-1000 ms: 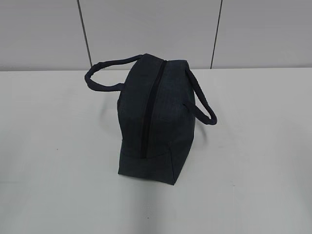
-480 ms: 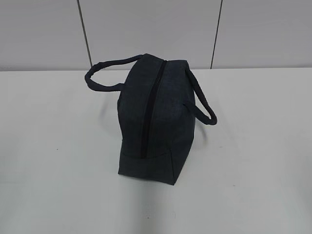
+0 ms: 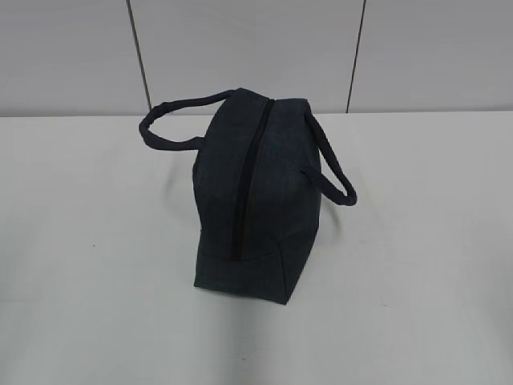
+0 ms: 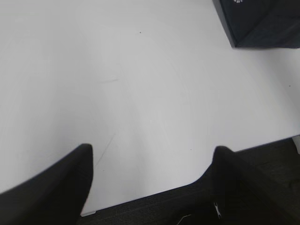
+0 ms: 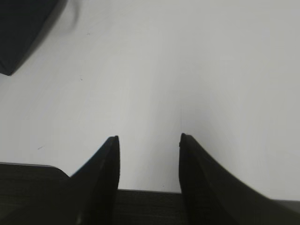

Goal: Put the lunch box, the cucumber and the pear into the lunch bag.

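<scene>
The lunch bag stands in the middle of the exterior view on the white desk, its dark top zipper running from the upper centre down toward the near end and lying shut along its whole visible length. One padded handle loops out to the upper left, the other to the right. No claw shows in this view.

In the left wrist view the left claw sits at the bottom of the frame, its two dark fingers spread wide — nothing lies between them, only bare desk and the desk's front edge. A corner of the lunch bag fills the upper right of that frame, well apart from the claw.

In the right wrist view the right claw stands at the bottom centre, its fingers moderately parted and empty, over bare desk. The lunch bag shows only as a dark corner in the upper left — well clear of the fingertips.
</scene>
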